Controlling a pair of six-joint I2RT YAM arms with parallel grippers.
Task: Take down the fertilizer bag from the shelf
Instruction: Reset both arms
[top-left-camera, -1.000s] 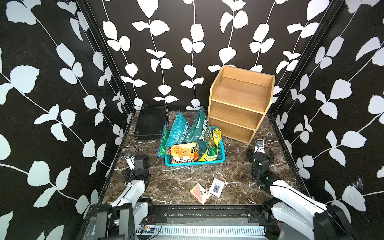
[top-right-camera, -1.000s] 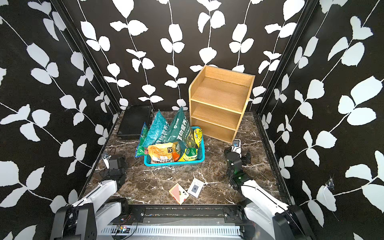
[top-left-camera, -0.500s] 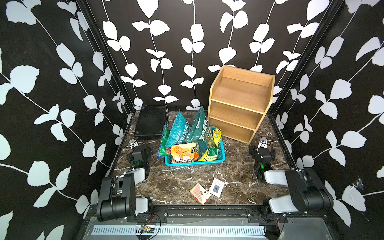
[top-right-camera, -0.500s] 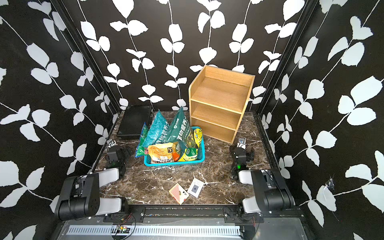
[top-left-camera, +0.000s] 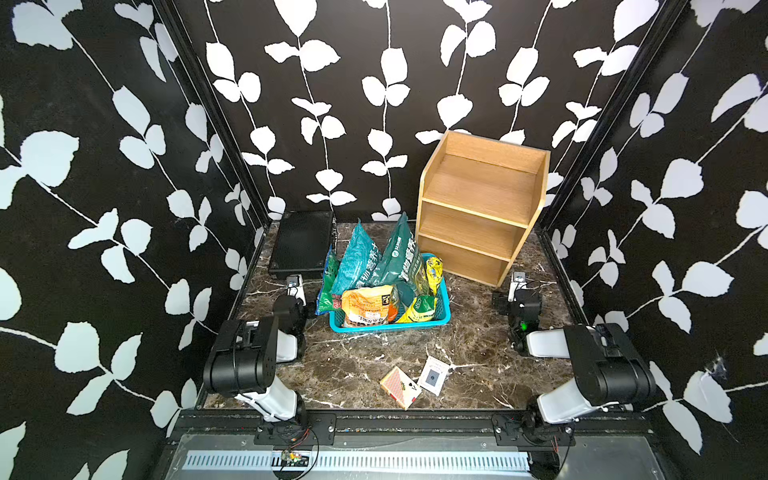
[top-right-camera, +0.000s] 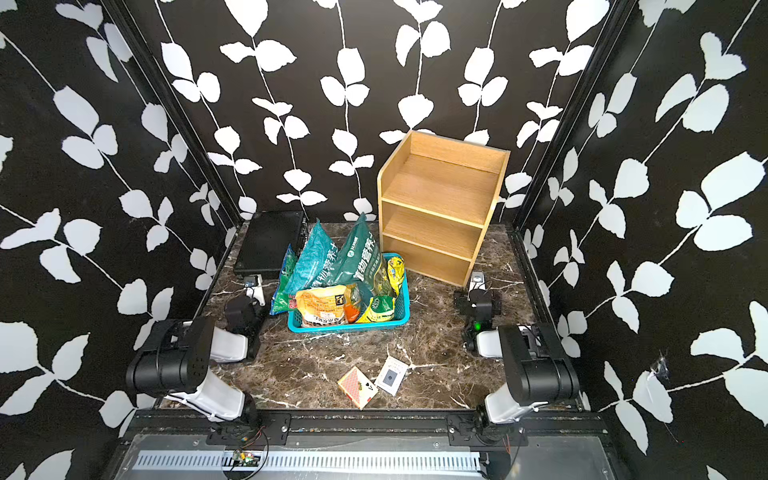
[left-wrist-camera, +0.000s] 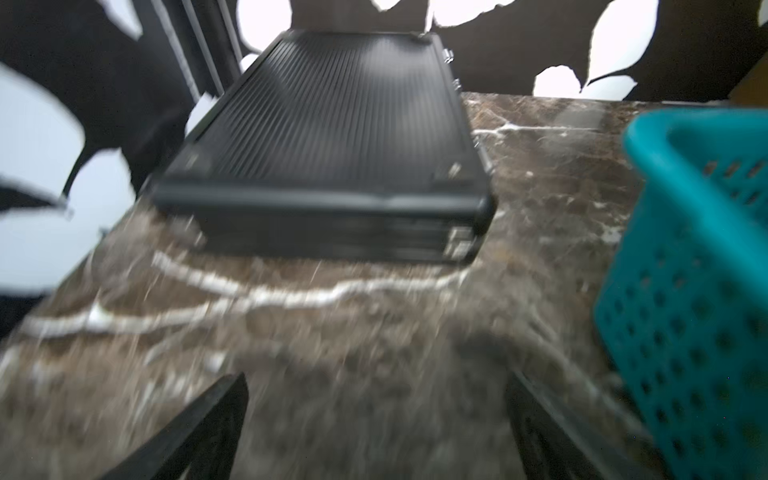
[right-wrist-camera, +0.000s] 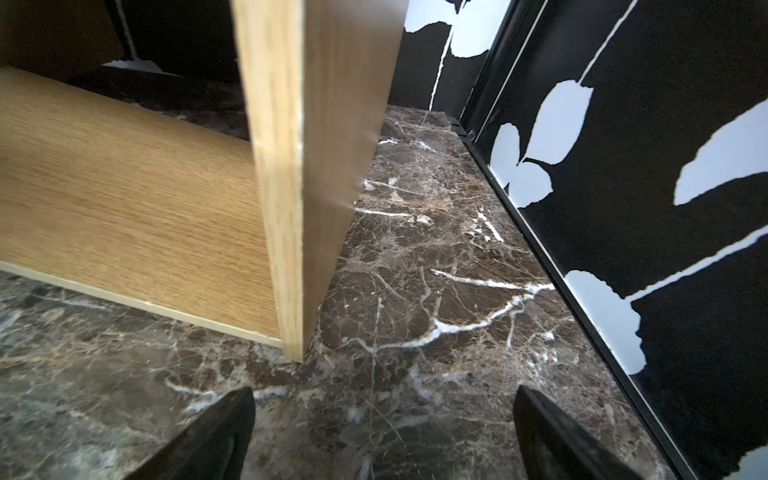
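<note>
- Back right on the marble tabletop (top-left-camera: 469, 353), your light-wood shelf (top-left-camera: 478, 208) stands upright against the leaf-patterned wall. Its open front faces the arms, and it is clear in both top views (top-right-camera: 436, 199).
- Just to its left sits the turquoise perforated basket (top-left-camera: 390, 326), and that is where the fertilizer bags (top-left-camera: 361, 257) are. Two tall teal ones lean upright at the back, with an orange-and-yellow bag (top-left-camera: 368, 305) lying across the front.
- Your right gripper (right-wrist-camera: 384, 390) is low over the marble, right at the shelf's (right-wrist-camera: 282, 166) front right corner. Its claw is released, fingers spread wide (only stone shows in the gap).
- Your left gripper (left-wrist-camera: 376, 378) is low too, pointing at the black ribbed case (left-wrist-camera: 332, 124), with the basket (left-wrist-camera: 685, 249) close on one side. That wrist view is blurred, but the fingers are plainly parted and grasping nothing.
- Up front, a playing-card box (top-left-camera: 400, 386) and a single card (top-left-camera: 433, 375) lie just beside each other on the marble, well apart from both grippers.
</note>
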